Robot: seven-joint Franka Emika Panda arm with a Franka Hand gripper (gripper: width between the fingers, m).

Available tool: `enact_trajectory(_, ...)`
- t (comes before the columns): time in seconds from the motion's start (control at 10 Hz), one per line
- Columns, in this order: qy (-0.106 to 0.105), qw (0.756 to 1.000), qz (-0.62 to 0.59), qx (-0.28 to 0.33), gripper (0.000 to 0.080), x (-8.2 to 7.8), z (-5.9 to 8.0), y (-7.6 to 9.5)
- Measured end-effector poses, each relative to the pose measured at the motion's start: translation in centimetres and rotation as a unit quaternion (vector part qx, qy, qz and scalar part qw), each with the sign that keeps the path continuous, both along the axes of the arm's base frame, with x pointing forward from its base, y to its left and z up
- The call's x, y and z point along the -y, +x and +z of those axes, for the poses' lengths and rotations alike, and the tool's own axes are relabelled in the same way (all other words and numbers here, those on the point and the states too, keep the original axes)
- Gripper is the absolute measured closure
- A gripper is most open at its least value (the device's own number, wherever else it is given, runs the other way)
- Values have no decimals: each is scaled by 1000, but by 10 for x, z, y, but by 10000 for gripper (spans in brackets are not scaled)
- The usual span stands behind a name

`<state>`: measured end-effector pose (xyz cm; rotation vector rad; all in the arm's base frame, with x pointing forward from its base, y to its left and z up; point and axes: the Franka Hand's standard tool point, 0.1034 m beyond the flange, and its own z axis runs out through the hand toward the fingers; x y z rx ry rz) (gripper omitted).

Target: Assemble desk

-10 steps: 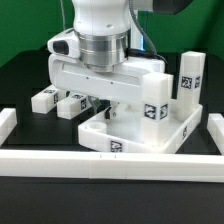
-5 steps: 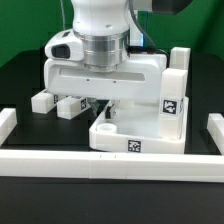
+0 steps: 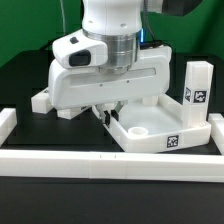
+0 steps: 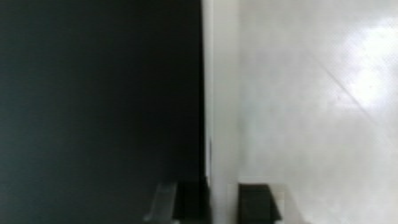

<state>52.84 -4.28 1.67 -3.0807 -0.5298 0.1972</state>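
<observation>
**Gripper clamped on the side rim of the desk panel**

Exterior view: The gripper (image 3: 103, 114) hangs under the arm's broad white hand, low over the black bench (image 3: 100, 200). Its fingers are pinched together on the raised rim of the desk panel (image 3: 150, 143), partway along the side of the panel nearest to them. From that side the panel stretches away to the exterior view's right of the gripper. It sits skewed to the long front bar (image 3: 110, 160), which lies on the camera's side of the gripper. A round socket (image 3: 140, 131) shows in the panel's floor close to the gripper, and a square tag (image 3: 174, 141) is on the front wall farther off. At the panel's far end, well to the exterior view's right of the gripper, one leg (image 3: 197, 88) stands upright with its tag facing the camera. To the exterior view's left of the gripper and behind it, two more legs (image 3: 44, 100) lie flat on the bench, partly hidden by the hand.

Wrist view: The two dark fingertips (image 4: 175, 203) of the gripper (image 4: 214, 203) stand close together. The straight edge of the white panel (image 4: 302, 100) runs right into the narrow gap between them. On one side of that edge is plain white plastic, on the other the dark bench (image 4: 89, 100).
</observation>
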Motion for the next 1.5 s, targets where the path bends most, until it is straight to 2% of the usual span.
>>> enact_trajectory(0.3, 3, 996, 85, -3, 737, 3, 0, 0)
enact_trajectory(0.4, 0, 994, 111, -3, 737, 0, 1, 4)
enact_trajectory(0.6, 1, 977, 215, 1, 737, -9, 6, 20)
enact_trajectory(0.8, 11, 950, 311, 9, 737, -11, 9, 43)
enact_trajectory(1.3, 8, 901, 433, -7, 736, -2, 8, 41)
enact_trajectory(1.5, 4, 884, 468, 1, 736, -29, 10, 67)
